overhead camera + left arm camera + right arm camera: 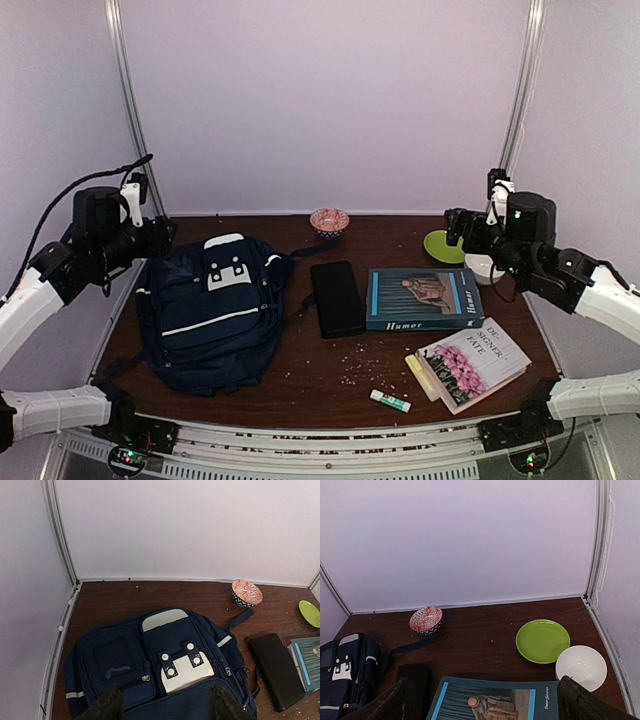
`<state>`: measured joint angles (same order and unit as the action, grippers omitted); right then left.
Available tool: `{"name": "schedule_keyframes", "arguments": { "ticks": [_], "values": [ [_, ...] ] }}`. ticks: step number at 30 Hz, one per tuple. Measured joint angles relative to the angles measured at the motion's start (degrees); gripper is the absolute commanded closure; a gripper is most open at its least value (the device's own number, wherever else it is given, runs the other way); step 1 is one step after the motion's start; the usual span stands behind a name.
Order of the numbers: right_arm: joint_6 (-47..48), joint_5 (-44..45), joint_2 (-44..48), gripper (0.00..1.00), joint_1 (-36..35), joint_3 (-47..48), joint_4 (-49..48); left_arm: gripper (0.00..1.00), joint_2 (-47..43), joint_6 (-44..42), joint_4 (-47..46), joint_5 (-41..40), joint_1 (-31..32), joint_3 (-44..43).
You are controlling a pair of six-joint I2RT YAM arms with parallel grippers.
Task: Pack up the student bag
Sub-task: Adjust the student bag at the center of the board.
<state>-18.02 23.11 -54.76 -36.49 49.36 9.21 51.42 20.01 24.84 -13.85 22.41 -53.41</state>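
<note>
Soft navy fabric student bag (125, 665) lies flat beneath the left gripper (166, 690), fingers spread, empty. The right gripper (485, 690), likewise parted, overhangs a glossy book (495, 702); only its view shows the round, perhaps ceramic, white bowl (581, 666) whole.

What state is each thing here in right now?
Student bag: shut, lying flat.
Black case: shut.
Teal book: closed.
Flower book: closed.
Glue stick: on its side.
Patterned bowl: empty.
Green plate: empty.
White bowl: empty.
Left claw: open, empty.
Right claw: open, empty.
</note>
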Motion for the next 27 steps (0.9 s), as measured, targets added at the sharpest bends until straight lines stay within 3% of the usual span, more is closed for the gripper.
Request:
{"name": "schedule_keyframes", "arguments": {
  "ticks": [6, 11, 19, 27],
  "values": [
    [-1.55, -4.96, 1.05, 0.05, -0.44, 1.38, 2.84, 0.02, -2.78, -1.20, -0.98, 1.07, -0.15, 2.32],
    [-4.90, -6.60, 2.14, 0.05, -5.38, -0.37, 3.23, 0.02, -1.40, 2.75, 1.18, 2.47, 1.38, 2.29],
    [-10.51, -7.15, -2.01, 0.06, -13.18, -7.91, 1.88, 0.06, 0.57, 11.15, 7.91, -3.34, 19.89, 2.38],
    [-13.70, -9.14, -7.78, 0.07, -18.27, -10.38, -2.86, 0.06, 8.98, 15.56, 12.00, -4.00, 27.10, 4.24]
  ]
}}
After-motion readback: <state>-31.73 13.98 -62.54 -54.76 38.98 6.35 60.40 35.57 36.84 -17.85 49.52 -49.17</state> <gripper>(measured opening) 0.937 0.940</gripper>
